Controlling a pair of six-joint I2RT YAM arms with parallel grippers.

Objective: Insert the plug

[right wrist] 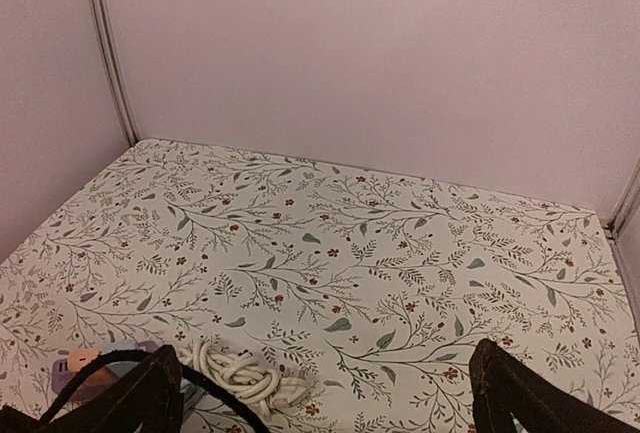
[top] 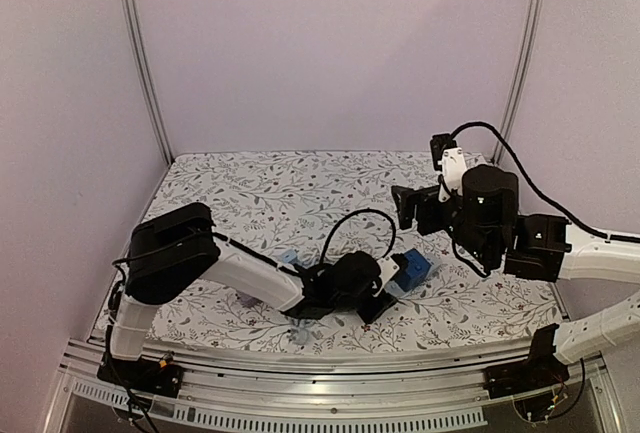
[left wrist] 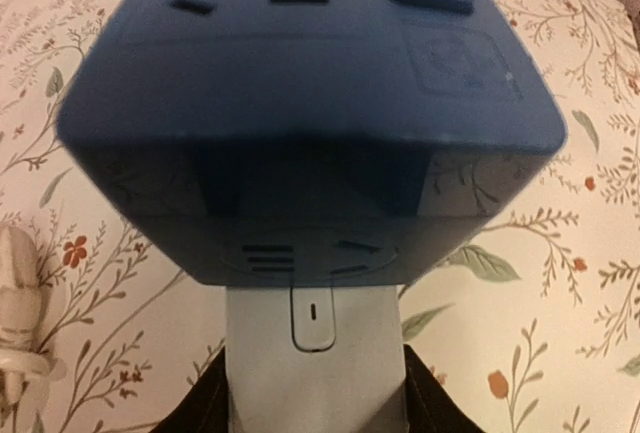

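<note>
Left wrist view: your left tool (left wrist: 315, 408) pinches the grey part of the blue socket cube (left wrist: 300, 103) on the surface (left wrist: 560, 283). Your right tool (right wrist: 325, 398) hangs spread, empty. Shifting the cube looks in hand; next, open the left tool.

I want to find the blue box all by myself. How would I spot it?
Look at the flowery table, toward its front, near the middle, where the left gripper lies low. The blue box sits right at its tip. Unlike the white cord nearby, it is a chunky dark-blue block with plug slots and a square button.
</note>
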